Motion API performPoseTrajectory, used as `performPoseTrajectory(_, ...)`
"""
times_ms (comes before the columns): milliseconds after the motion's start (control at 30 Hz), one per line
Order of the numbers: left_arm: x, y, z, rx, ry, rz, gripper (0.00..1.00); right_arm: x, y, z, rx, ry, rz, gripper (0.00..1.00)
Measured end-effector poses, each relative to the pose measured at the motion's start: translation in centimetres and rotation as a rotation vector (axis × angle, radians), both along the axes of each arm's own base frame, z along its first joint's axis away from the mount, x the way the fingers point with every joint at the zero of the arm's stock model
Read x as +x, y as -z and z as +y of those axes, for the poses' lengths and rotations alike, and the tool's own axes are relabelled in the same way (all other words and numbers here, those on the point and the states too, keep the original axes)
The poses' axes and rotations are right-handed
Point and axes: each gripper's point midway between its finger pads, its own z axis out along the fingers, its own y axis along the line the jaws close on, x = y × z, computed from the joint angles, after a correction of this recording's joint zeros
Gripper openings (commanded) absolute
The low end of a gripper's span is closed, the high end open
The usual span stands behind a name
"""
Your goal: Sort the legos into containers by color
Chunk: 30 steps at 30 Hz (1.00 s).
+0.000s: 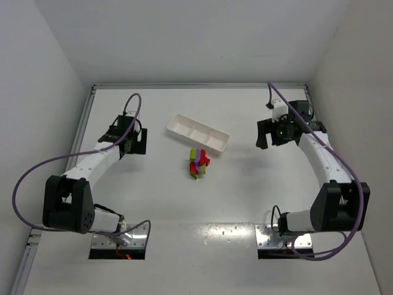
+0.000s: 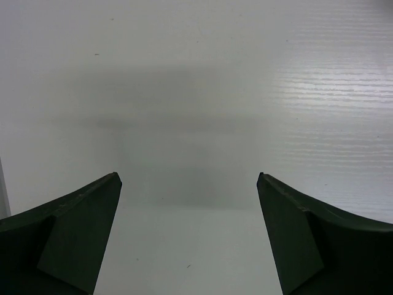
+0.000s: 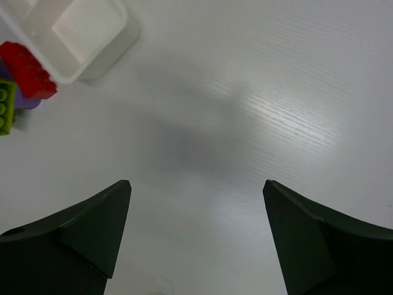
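Observation:
The legos (image 1: 198, 163) lie in a small pile of yellow-green, red and purple bricks on the table, just in front of the long white tray (image 1: 198, 132) with three compartments, all showing empty. In the right wrist view a red brick (image 3: 26, 69), a yellow-green brick (image 3: 6, 108) and a bit of purple lie beside the tray's corner (image 3: 98, 58) at the upper left. My left gripper (image 1: 139, 142) is open and empty, left of the tray. My right gripper (image 1: 268, 136) is open and empty, right of the tray. The left wrist view shows only bare table between the fingers (image 2: 80, 233).
White walls enclose the table on the left, back and right. A metal rail (image 1: 80, 132) runs along the left edge. Purple cables (image 1: 27, 172) loop from both arms. The arm bases (image 1: 120, 236) sit at the near edge.

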Motion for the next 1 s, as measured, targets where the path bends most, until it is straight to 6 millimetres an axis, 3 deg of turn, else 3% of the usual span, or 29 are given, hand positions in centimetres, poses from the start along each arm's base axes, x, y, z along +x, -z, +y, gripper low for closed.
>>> performPoseTrajectory(167, -0.1, 0.1, -0.6, -0.018, 0.041, 0.012, 1.0, -1.2, -1.2, 3.8, 0.022, -0.175, -0.033, 1.0)
performPoseTrajectory(400, -0.7, -0.8, -2.4, -0.066, 0.178, 0.006, 1.0, -3.2, -2.9, 10.2, 0.014, -0.55, -0.091, 1.0)
performPoseTrajectory(533, -0.8, -1.2, -3.0, -0.082, 0.229, 0.005, 1.0, -1.8, -6.4, 15.9, 0.015, -0.787, -0.189, 1.0)
performPoseTrajectory(600, -0.7, -1.5, -3.1, -0.082, 0.241, 0.004, 1.0, -1.2, -7.1, 18.8, 0.014, -0.887, -0.224, 1.0)
performPoseTrajectory(700, -0.2, -2.2, -3.1, -0.078, 0.245, -0.012, 1.0, -1.5, -6.5, 22.2, 0.008, -1.004, -0.221, 1.0)
performPoseTrajectory(800, 0.0, -2.5, -3.1, -0.075, 0.244, -0.019, 1.0, -3.0, -4.4, 24.7, -0.012, -1.106, -0.176, 1.0)
performPoseTrajectory(900, 0.1, -2.4, -2.8, -0.074, 0.237, -0.014, 1.0, -4.5, -2.2, 26.2, -0.033, -1.181, -0.128, 1.0)
performPoseTrajectory(1000, 0.1, -2.1, -2.3, -0.071, 0.221, -0.007, 1.0, -4.6, -1.1, 26.2, -0.048, -1.196, -0.111, 1.0)
